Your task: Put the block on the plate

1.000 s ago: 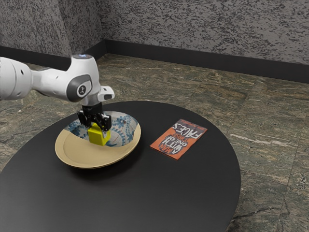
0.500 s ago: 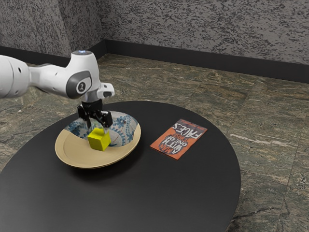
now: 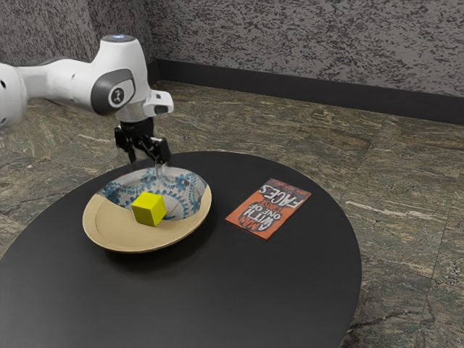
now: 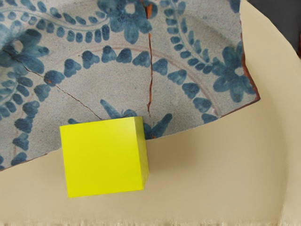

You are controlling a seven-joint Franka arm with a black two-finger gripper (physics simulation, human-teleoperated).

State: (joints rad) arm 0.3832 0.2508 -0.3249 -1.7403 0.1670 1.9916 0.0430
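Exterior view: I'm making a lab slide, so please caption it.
Open pincer above a yellow cube resting on a tan, blue-flowered plate.

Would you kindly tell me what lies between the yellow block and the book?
Between the yellow block and the book, the exterior view shows part of the plate, then a strip of black tabletop.
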